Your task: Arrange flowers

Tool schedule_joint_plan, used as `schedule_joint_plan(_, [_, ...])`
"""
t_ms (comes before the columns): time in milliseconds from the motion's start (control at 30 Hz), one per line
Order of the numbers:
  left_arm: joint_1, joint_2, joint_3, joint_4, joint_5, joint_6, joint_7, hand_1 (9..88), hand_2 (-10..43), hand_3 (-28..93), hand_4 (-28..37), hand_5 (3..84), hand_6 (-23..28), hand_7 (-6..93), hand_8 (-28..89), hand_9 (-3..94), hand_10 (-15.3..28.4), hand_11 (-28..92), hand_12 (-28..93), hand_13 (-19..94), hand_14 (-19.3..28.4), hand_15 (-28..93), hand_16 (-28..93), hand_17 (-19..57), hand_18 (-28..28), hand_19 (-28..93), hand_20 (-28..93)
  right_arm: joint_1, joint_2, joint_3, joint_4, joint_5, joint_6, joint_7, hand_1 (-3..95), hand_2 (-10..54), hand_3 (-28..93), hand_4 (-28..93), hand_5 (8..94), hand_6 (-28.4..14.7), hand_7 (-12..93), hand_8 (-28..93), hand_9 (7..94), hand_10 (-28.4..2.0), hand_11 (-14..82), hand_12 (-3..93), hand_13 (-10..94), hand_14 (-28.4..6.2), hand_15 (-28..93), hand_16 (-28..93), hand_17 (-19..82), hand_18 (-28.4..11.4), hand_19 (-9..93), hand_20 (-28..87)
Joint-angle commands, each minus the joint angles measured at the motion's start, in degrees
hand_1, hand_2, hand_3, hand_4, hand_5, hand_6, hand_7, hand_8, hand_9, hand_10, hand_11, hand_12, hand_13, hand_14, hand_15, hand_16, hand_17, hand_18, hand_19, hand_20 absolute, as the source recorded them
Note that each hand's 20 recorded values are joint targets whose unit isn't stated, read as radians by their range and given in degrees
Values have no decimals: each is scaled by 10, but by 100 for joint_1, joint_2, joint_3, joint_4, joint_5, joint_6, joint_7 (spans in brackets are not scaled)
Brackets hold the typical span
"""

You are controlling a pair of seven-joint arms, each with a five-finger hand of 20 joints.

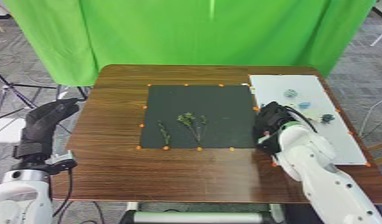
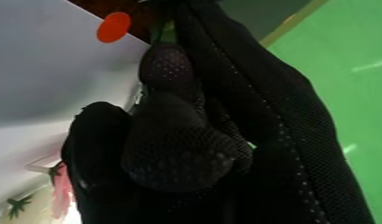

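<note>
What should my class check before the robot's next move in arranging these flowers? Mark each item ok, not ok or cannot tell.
1. Green sprigs lying within the dark mat: ok.
2. Left robot hand away from the mat: ok, it is by the table's left edge.
3. Blue flower placed on the dark mat: not ok, it is on the white board.
4. Right robot hand over the mat's middle: not ok, it is where mat and board meet.
5. Flower held in the right robot hand: cannot tell.
</note>
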Motion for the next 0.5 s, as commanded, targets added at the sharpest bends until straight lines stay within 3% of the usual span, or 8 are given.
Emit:
schedule_joint_plan(33, [11, -18, 7, 6, -106, -59, -22, 324, 16, 637, -180, 480, 35, 219, -92, 478, 135, 266, 148, 372, 160, 153, 25, 60, 92, 61, 135, -72, 156, 143, -244, -124, 408, -191, 667, -95, 550, -3, 607, -54, 545, 350, 813, -165, 300, 741, 937, 5, 620, 277, 731, -64, 932, 452])
schedule_joint_plan(233, [-23, 3, 23, 18, -109, -65, -27, 323, 16, 636, -179, 480, 35, 219, -92, 477, 135, 267, 148, 372, 160, 154, 25, 60, 91, 61, 135, -92, 207, 246, -413, -142, 456, -249, 659, -95, 564, 0, 606, -55, 554, 348, 813, -165, 303, 742, 937, 7, 627, 270, 733, -64, 932, 456])
schedule_joint_plan(300, [-9, -4, 9, 13, -130, -83, -27, 323, 15, 635, -178, 480, 36, 219, -92, 477, 134, 267, 147, 372, 159, 154, 26, 60, 91, 61, 135, -68, 196, 286, -416, -202, 51, -168, 656, -95, 565, 1, 603, -55, 557, 351, 812, -166, 307, 742, 937, 7, 629, 268, 733, -65, 932, 457])
schedule_joint_plan(367, [-24, -4, 17, 17, -108, -101, -38, 322, 14, 635, -178, 480, 36, 218, -92, 476, 134, 267, 147, 372, 159, 155, 26, 60, 92, 61, 135, -62, 206, 236, -369, -214, 39, -131, 647, -95, 573, 3, 589, -53, 570, 356, 805, -165, 319, 734, 937, 9, 625, 273, 730, -63, 932, 461])
schedule_joint_plan(400, [-19, -5, 18, 13, -112, -98, -42, 322, 14, 635, -178, 480, 36, 219, -91, 476, 134, 267, 147, 372, 159, 156, 26, 60, 92, 61, 135, -43, 164, 311, -388, -266, -465, -11, 634, -95, 582, 4, 572, -48, 582, 359, 789, -162, 335, 720, 937, 9, 615, 283, 720, -64, 932, 469])
schedule_joint_plan(467, [-18, -11, 16, 9, -110, -111, -49, 321, 12, 636, -178, 480, 36, 219, -91, 476, 134, 267, 147, 372, 160, 156, 26, 59, 92, 62, 136, -99, 195, 293, -372, -259, -485, -5, 582, -95, 557, -8, 563, -47, 541, 324, 758, -163, 346, 603, 933, -6, 577, 320, 702, -69, 932, 460])
schedule_joint_plan(500, [-31, -8, 25, 14, -98, -113, -52, 321, 12, 635, -178, 480, 36, 218, -92, 476, 134, 266, 147, 372, 160, 156, 26, 59, 92, 63, 136, -118, 155, 346, -386, -262, -618, 17, 504, -95, 568, -28, 583, -52, 448, 242, 750, -175, 314, 463, 931, -16, 558, 326, 696, -74, 932, 444])
